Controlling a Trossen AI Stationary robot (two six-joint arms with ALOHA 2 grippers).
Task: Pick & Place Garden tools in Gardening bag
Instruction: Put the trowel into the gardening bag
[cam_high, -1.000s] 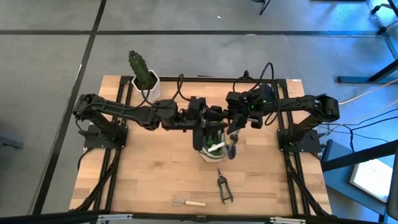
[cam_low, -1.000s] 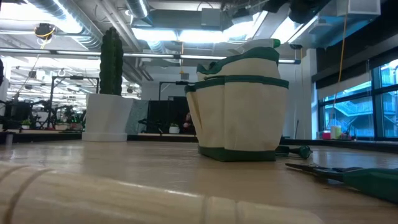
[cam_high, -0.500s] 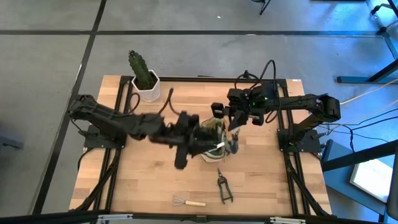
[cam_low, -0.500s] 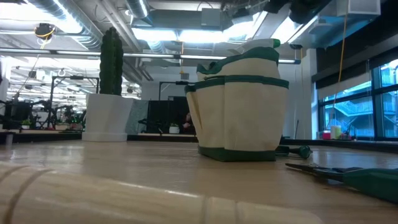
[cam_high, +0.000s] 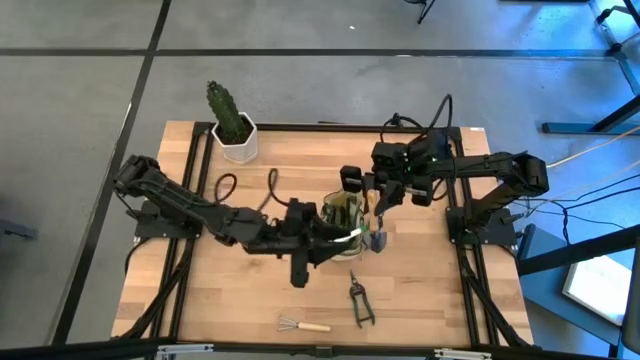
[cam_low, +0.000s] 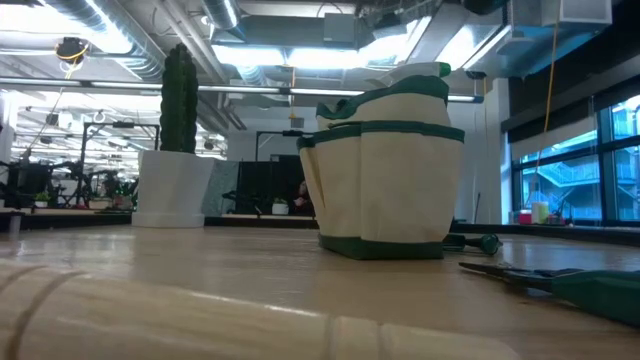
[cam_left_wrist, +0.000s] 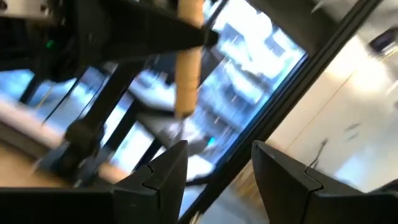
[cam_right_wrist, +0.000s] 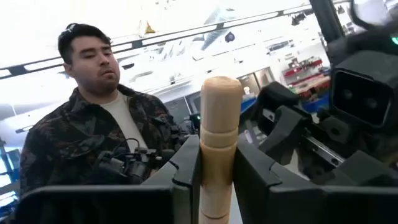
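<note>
The right pincer (cam_right_wrist: 217, 180) pinches a wooden tool handle (cam_right_wrist: 219, 134) upright, probably to drop it into the gardening bag (cam_high: 345, 225) just below; the left pincer (cam_left_wrist: 214, 165), fingers spread, is beside the bag.

Gardening bag (cam_high: 344, 226): one, mid-table.
Tools loose on the table: two, both on the bag's near side: one pair of dark snips (cam_high: 359, 303), one wire rake (cam_high: 302, 324).
Wooden tool handle (cam_right_wrist: 217, 145): one, between the right gripper (cam_right_wrist: 216, 163) fingers.
Potted cactus (cam_high: 233, 128): one, beyond the bag.
Arms: two.
Person (cam_right_wrist: 93, 134): one, in front of the table.
</note>
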